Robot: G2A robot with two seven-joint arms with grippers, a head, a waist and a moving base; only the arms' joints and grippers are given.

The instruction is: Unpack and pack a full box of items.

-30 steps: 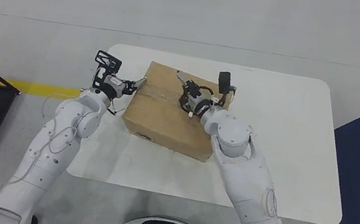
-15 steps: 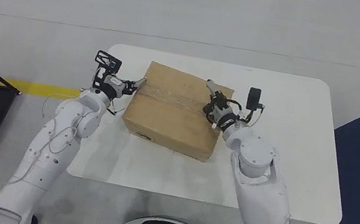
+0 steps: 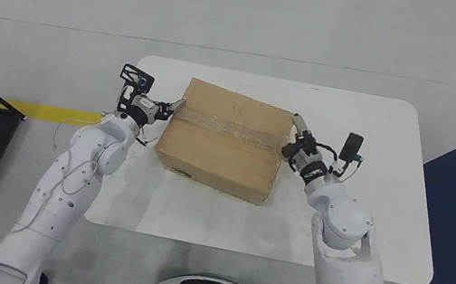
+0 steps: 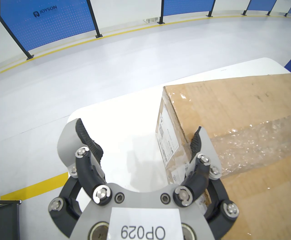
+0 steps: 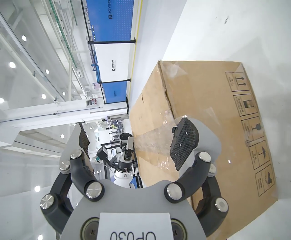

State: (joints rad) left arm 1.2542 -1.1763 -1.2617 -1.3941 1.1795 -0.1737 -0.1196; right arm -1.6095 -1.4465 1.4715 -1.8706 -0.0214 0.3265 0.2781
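Two splayed hands (image 4: 138, 125) (image 5: 134, 126) at box (image 3: 223, 141) ends

Large factory-like hall: pale polished floor (image 3: 250, 17), yellow floor line (image 3: 41, 110) at middle left from above, blue barrier panels (image 4: 45, 25) on black posts.

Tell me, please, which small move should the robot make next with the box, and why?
Probably move the right claw onto the tape end at the box edge and pinch it. The box is taped shut, both claws are open, and the left claw sits at the opposite end, where it could steady the box.
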